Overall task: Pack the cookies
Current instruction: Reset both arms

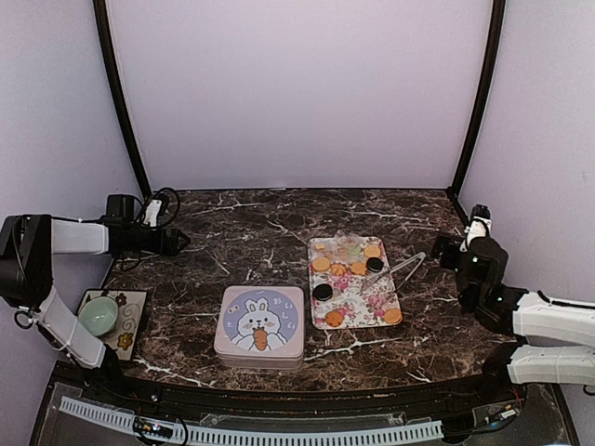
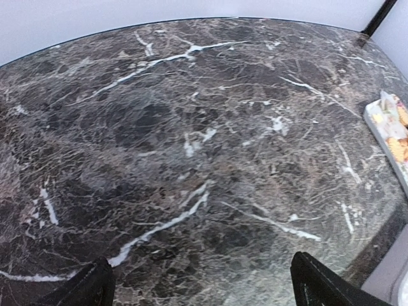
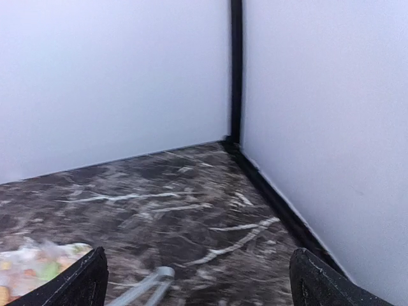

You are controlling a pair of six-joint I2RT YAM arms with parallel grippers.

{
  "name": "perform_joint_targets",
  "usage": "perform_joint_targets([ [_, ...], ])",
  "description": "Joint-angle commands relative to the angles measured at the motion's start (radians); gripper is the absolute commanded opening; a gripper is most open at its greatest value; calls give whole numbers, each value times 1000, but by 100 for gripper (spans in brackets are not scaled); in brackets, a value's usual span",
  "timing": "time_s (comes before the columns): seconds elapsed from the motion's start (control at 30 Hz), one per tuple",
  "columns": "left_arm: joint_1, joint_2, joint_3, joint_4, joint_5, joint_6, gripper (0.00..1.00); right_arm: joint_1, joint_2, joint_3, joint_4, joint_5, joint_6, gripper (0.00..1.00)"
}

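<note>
Dark marble table (image 1: 279, 223) with white veins, plain pale walls all round, black posts in the corners. The cookies (image 1: 346, 269) are all sitting on the floral tray (image 1: 358, 311), right of centre: a bunch of golden ones plus a couple of dark ones. I count nothing outside the tray. The bunny tin (image 1: 260, 321) sits just left of the tray, near edge, with its lid on, so I can't see if anything's inside. Honestly, going by the cookies on the tray, most of the packing looks left to do, and the lid would have to be off before anything goes in.

There's a pair of tongs (image 1: 395, 271) lying with one end on the tray's right edge, handle pointing far-right towards my right side.

My left gripper (image 2: 201, 284) hangs over bare marble on the far-left, fingers spread wide, nothing between them. My right gripper (image 3: 197, 280) is up off the table at the right side, aimed at the far-right corner, also spread wide and holding nothing. The tongs' end is just below it in the wrist view, not touched.

A green cup (image 1: 98, 316) on a little mat (image 1: 130, 321) sits near-left.
</note>
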Motion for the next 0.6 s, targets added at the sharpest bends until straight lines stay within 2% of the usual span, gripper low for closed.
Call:
perform_joint_targets([
  [0.0,9,32,-111,310,-169,-2,99,-113,-13,-109,363,166,-148,100],
  [0.1,9,50,-169,422,-216,-15,99,-216,33,-136,381,99,-124,100],
  [0.2,10,37,-216,524,-231,-22,99,-275,150,-158,528,91,-150,100],
  [0.33,12,18,-321,746,-211,-38,99,-344,299,-173,686,6,-151,100],
  [0.5,13,8,-348,797,-270,-64,99,-423,463,-180,852,-52,-120,100],
  [0.57,11,-10,-419,915,-320,-82,99,-445,509,-167,860,-124,-118,100],
])
